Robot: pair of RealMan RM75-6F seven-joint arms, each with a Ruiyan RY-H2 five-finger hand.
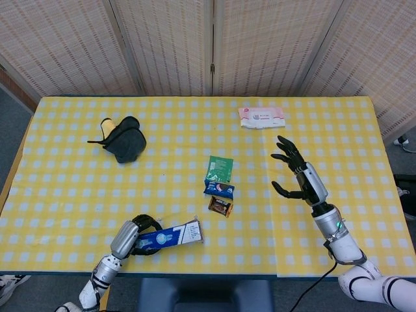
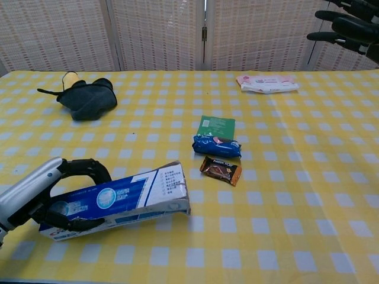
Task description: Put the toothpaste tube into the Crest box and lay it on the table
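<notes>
Left arm: enters at the near table edge, forearm low and angled inward. Left hand (image 1: pixel 130 235) (image 2: pixel 50 194): low at the table surface, fingers curled around the near end of the Crest box (image 1: pixel 170 235) (image 2: pixel 121 200), thumb across its near side, holding it lengthwise. Right arm: rises from the near right corner, forearm angled up over the table. Right hand (image 1: pixel 298 177) (image 2: pixel 346 28): raised, fingers spread apart, holding nothing.

Bright, even overhead light in both views; shadows are soft and short, one thin under the Crest box (image 2: pixel 118 201). Focus stays sharp, no glare, slight chest-view edge stretching.
</notes>
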